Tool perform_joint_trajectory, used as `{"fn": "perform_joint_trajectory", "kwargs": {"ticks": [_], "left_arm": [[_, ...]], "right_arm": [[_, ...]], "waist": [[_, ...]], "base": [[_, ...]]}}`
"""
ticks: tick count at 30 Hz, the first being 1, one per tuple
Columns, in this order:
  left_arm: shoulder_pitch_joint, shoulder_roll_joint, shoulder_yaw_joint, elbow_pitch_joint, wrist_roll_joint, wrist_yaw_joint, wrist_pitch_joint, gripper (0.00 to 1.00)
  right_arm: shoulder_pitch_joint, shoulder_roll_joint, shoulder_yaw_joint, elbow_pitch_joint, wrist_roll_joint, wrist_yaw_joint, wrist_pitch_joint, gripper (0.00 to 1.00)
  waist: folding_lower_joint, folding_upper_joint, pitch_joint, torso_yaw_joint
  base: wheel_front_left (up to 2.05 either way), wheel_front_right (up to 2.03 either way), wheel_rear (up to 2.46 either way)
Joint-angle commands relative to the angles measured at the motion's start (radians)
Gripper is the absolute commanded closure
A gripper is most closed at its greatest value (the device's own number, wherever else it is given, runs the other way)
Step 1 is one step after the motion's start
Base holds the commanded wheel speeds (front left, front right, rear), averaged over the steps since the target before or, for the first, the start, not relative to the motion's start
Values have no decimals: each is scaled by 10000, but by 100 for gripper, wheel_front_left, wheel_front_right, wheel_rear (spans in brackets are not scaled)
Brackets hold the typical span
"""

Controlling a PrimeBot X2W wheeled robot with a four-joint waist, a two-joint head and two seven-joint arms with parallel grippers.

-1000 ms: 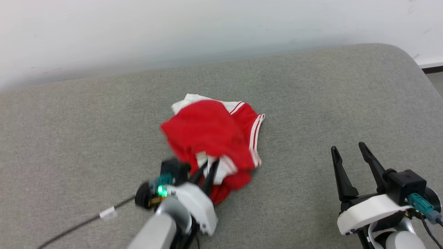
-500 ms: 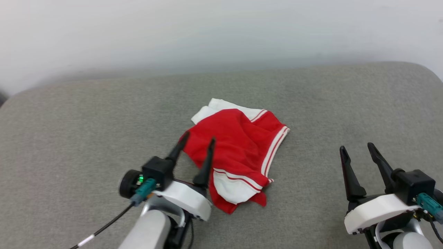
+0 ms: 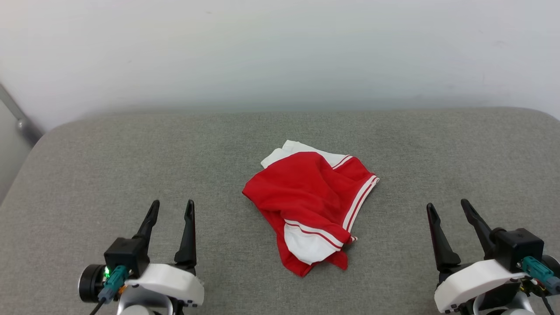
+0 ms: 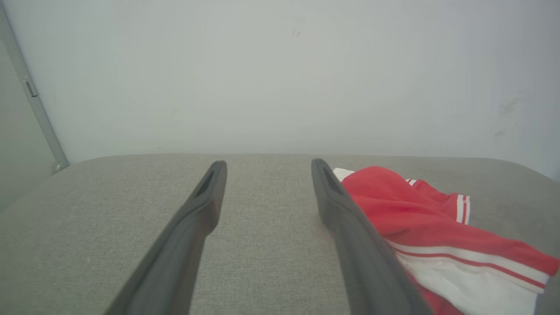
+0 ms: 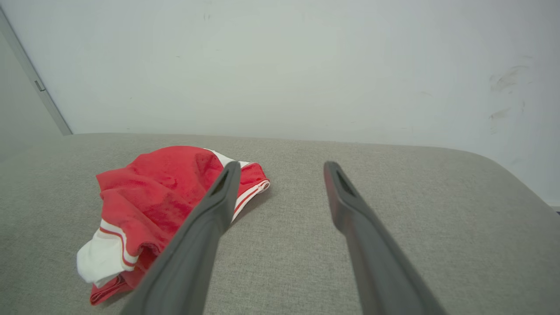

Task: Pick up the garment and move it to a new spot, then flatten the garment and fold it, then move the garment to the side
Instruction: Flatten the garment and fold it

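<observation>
- At the far left, you'll see a slanted grey metal strip (image 3: 19, 118) standing against the pale wall (image 3: 280, 52), just past the left corner of the grey upholstered cushion (image 3: 109, 166).
- Your left end effector (image 3: 173, 203) sits at the near left above the cushion. Its two dark fingers are spread wide and point toward the far wall, with bare grey fabric between them. It holds nothing and is well apart from the garment.
- The garment (image 3: 306, 192) lies in the middle of the cushion, between your two end effectors and a little farther out than their fingertips.
- It is a crumpled, unflattened heap. Bright red fabric is bunched on top, a white panel edged with thin red-and-white stripes is folded over at the near edge, and a second white patch peeks out at the far edge.
- A striped hem runs down the garment's right side. In the left wrist view, the heap lies to the right of the right-hand finger.
- Your right end effector (image 3: 447, 204) sits at the near right, mirroring the left. Its fingers are wide apart and empty, pointing away from you, clear of the garment.
- In the right wrist view, you can make out faint dark scuff marks (image 5: 503, 78) on the wall at the far right.
</observation>
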Motion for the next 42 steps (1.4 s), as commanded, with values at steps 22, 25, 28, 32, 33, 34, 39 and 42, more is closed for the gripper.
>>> {"fn": "perform_joint_trajectory", "kwargs": {"ticks": [22, 25, 28, 32, 33, 34, 39, 42], "left_arm": [[-909, -261, -267, -672, -22, -81, 86, 0], [-1311, -460, -374, -558, 21, -238, 0, 0], [-1590, -644, -418, -421, 78, -360, -33, 0], [-1859, -891, -405, -254, 157, -551, -75, 0], [-1905, -950, -395, -230, 188, -595, -79, 0], [-1941, -1016, -362, -215, 234, -639, -82, 0], [-1942, -1229, -182, -60, 411, -815, -86, 0], [-1832, -1281, 33, 32, 508, -892, -78, 0]], "right_arm": [[-2189, -77, -1537, 2300, 719, -5, 3294, 0], [-3107, -382, -1238, 2738, 958, -5, 4721, 0], [-3868, -686, -726, 3093, 1284, -5, 6090, 0], [-4693, -1148, -196, 3566, 1536, -5, 7329, 0], [-4861, -1208, -106, 3701, 1572, -5, 7429, 0], [-4982, -1234, -61, 3932, 1605, -5, 7552, 0], [-4972, -1184, 200, 5350, 1847, -5, 8185, 0], [-5012, -1001, 395, 5744, 2167, -4, 8291, 100]], "waist": [[1, 0, 1481, 1337], [1, 0, 1978, 1783], [1, 0, 2303, 2122], [1, 0, 2657, 2435], [1, 0, 2727, 2488], [1, 0, 2776, 2521], [1, 0, 2829, 2583], [1, 0, 2717, 2452]], "base": [[0, 0, 0], [0, 0, 0], [0, 0, 0], [0, 0, 0], [0, 0, 0], [0, 0, 0], [0, 0, 0], [0, 0, 0]]}}
